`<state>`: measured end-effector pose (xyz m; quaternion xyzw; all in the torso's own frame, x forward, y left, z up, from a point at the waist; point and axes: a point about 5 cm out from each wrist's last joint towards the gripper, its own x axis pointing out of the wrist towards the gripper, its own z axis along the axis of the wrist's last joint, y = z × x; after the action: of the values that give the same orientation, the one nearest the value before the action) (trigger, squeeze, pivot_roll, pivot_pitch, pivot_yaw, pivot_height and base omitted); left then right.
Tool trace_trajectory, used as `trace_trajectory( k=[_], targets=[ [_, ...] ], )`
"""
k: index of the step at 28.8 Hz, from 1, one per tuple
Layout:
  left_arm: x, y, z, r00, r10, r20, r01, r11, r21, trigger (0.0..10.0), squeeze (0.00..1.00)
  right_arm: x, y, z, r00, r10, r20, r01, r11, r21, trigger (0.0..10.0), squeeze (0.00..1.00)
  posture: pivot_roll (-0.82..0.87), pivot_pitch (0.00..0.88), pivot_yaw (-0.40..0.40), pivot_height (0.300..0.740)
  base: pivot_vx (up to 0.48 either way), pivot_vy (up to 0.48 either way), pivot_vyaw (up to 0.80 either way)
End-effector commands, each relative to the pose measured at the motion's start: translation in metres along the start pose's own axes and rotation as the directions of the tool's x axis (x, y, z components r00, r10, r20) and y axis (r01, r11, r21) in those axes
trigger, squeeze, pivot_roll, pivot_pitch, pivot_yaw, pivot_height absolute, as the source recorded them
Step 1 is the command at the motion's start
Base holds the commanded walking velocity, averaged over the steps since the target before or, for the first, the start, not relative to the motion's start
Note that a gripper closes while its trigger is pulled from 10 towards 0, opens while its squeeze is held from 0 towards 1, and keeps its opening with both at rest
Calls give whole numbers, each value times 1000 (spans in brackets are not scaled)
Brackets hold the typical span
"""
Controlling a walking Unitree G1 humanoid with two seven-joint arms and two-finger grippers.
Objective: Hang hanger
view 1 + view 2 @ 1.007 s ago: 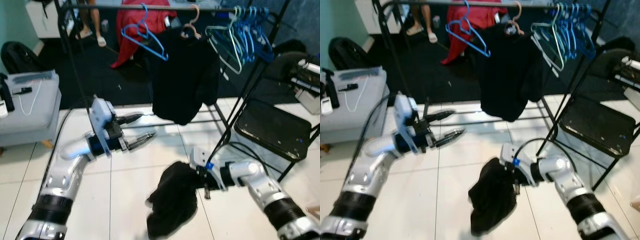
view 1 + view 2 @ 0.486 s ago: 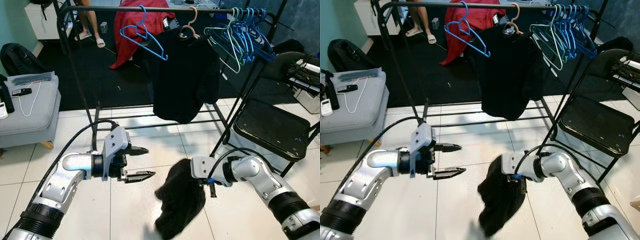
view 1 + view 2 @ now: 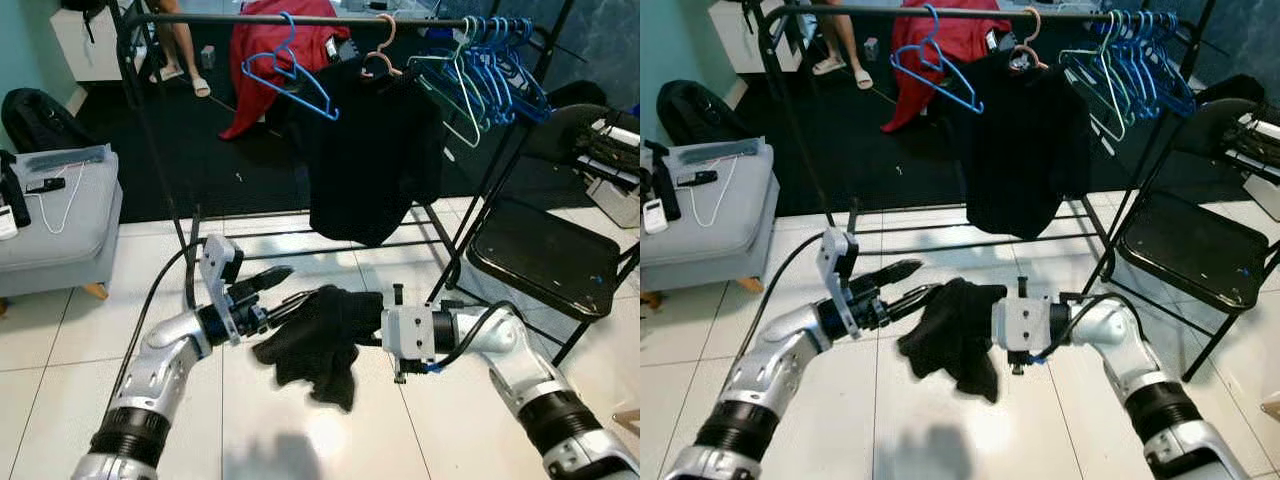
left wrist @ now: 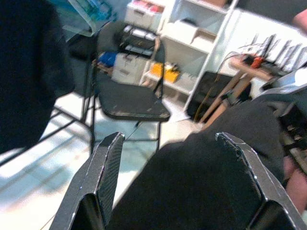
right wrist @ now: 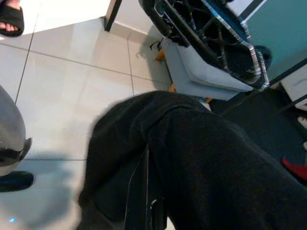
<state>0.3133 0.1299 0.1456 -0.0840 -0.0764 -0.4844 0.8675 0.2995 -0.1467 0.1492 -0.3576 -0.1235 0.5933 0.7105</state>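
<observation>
At my far left a grey ottoman [image 3: 60, 215] sits on the white tiled floor [image 3: 60, 340], well apart from my work. My left tool [image 3: 283, 288] reaches out in front of me with its two black fingers spread wide, their tips just beside the near edge of the black garment [image 3: 318, 335]; in the left wrist view the dark cloth lies between the fingers [image 4: 108, 163] without being pinched. The garment is held up in the air between my two arms, bunched and drooping below them, above the floor and in front of the clothes rack [image 3: 300, 18]. I judge it to be soft, light and limp: it will sag and fold wherever it is not supported, and it could slip if pinched on one thin fold, so I would take a thick gathered edge near the collar or shoulder. My right tool [image 3: 990, 322] is buried in the cloth from the other side and clamps a fold of it; the right wrist view shows the fabric draped over its fingers. On the rail behind hang a blue hanger [image 3: 290, 75], a pink hanger [image 3: 380, 50] carrying a black shirt [image 3: 370, 160], and a cluster of blue and teal hangers [image 3: 490, 65], with a red cloth [image 3: 275, 50] behind. To my right stands a black folding chair [image 3: 545, 260]. A person's legs [image 3: 180, 45] show at the back.
</observation>
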Motion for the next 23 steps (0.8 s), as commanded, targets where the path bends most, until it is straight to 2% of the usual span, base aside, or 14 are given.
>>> trace_trajectory(
  k=[1, 6, 7, 8, 9, 10, 13, 14, 15, 17, 22, 23],
  targets=[
    [3, -4, 2, 999, -53, 8, 53, 999, -11, 10000, 0, 1, -2, 6, 999, -3, 35, 5, 999, -43, 0, 0, -80, 127, 4, 740, 0, 0, 0],
    [2, -10, 6, 991, -130, -15, 130, 992, -2, 10000, 0, 0, -6, 5, 999, -8, 35, 10, 998, -60, 0, 0, -78, 132, 2, 740, 0, 0, 0],
    [0, -8, 8, 989, -138, -51, 143, 986, 90, 10000, 1000, -1, -8, 5, 999, -9, 37, 12, 997, -70, 0, 0, -71, 136, -7, 740, 0, 0, 0],
    [-2, -7, 10, 987, -139, -75, 150, 976, 158, 10000, 1000, -1, -9, 6, 999, -10, 39, 13, 997, -76, 0, 0, -71, 136, -7, 740, 0, 0, 0],
    [-2, -7, 10, 987, -139, -75, 150, 976, 158, 10000, 1000, -1, -9, 6, 999, -10, 39, 13, 997, -76, 0, 0, -71, 136, -7, 740, 0, 0, 0],
    [-3, -6, 11, 984, -145, -99, 164, 961, 222, 10000, 1000, -2, -10, 6, 999, -8, 44, 12, 997, -80, 0, 0, -71, 138, -10, 740, 0, 0, 0],
    [-3, -6, 11, 984, -145, -99, 164, 961, 222, 10000, 1000, -2, -10, 6, 999, -8, 44, 12, 997, -80, 0, 0, -71, 138, -10, 740, 0, 0, 0],
    [-6, -6, 9, 971, -180, -156, 214, 946, 242, 10000, 1000, -2, -11, 9, 998, 5, 57, 0, 996, -90, 0, 0, -68, 139, -14, 740, 0, 0, 0],
    [-6, -6, 9, 971, -180, -156, 214, 946, 242, 10000, 1000, -2, -11, 9, 998, 5, 57, 0, 996, -90, 0, 0, -68, 139, -14, 740, 0, 0, 0],
    [-10, -5, 2, 947, -230, -225, 282, 930, 236, 10000, 1000, -2, -12, 13, 996, 32, 82, -23, 994, -112, 0, 0, -70, 140, -12, 740, 0, 0, 0],
    [-9, -2, -5, 931, -246, -269, 311, 921, 234, 10000, 1000, 0, -9, 21, 990, 87, 114, -69, 986, -154, 0, 0, -79, 144, 5, 740, 0, 0, 0],
    [-6, 0, -6, 928, -251, -276, 315, 923, 220, 10000, 86, 0, -6, 24, 984, 127, 127, -103, 979, -178, 0, 0, -81, 145, 9, 740, 0, 0, 0]
  ],
)
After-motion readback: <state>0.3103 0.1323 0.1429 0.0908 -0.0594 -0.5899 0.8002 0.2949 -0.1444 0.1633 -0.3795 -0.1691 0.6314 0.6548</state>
